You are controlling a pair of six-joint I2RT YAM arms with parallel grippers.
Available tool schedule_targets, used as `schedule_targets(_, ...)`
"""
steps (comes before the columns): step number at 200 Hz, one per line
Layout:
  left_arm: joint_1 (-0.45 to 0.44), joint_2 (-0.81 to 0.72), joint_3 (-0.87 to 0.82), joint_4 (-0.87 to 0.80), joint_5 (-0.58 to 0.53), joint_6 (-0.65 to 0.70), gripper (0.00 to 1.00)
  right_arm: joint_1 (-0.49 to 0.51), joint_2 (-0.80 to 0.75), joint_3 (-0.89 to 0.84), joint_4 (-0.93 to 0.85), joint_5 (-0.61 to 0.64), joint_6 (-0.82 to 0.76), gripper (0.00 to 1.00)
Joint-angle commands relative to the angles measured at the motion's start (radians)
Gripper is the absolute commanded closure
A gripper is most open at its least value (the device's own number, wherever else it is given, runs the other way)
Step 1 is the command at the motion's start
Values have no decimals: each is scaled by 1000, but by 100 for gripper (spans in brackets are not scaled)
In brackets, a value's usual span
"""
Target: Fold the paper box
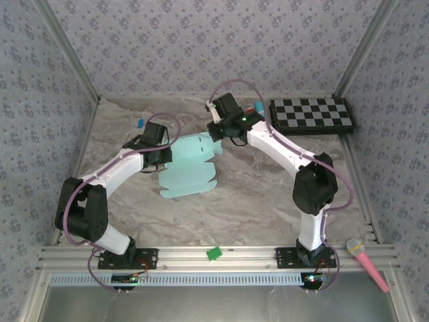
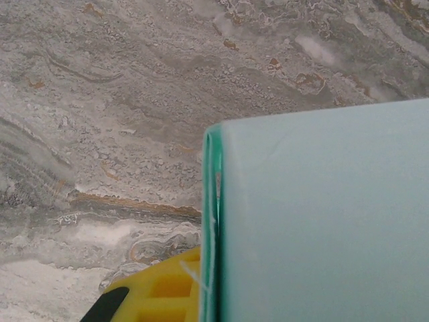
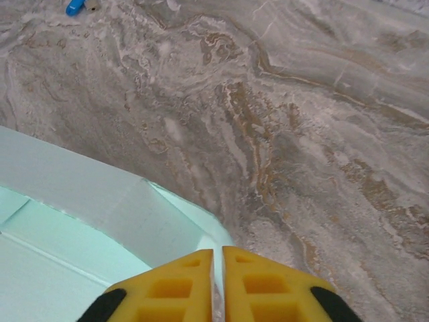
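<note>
Since the paper box, lying on the surface, is looking light and floppy, best grabbed by its edges, the left gripper is pinching one; the right gripper is not clamping.

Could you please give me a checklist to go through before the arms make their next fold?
1. Left gripper holds the pale aqua-blue die-cut card sheet: ok; the card lies against its visible yellow finger, the other finger is hidden.
2. Right gripper pinches the sheet's edge: not ok, jaws nearly closed with no card between them.
3. Sheet formed into a box: not ok, largely flat on the marbled grey table.
4. Tiny dark-blue piece apart from the sheet: ok.
5. Crease lines where the left gripper holds: cannot tell.
</note>
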Motion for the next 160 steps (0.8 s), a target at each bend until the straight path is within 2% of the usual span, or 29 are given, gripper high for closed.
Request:
schedule_targets(1, -6, -28, 31, -30, 19, -15, 100, 10, 35, 63, -69, -28, 3, 89)
schedule_targets(88, -6, -23, 35, -32, 20, -31, 100, 22, 110, 111, -119, -49, 30, 93)
schedule_targets(160, -6, -26, 29, -20, 29, -80, 100, 23, 108, 51, -23, -142, 132, 94)
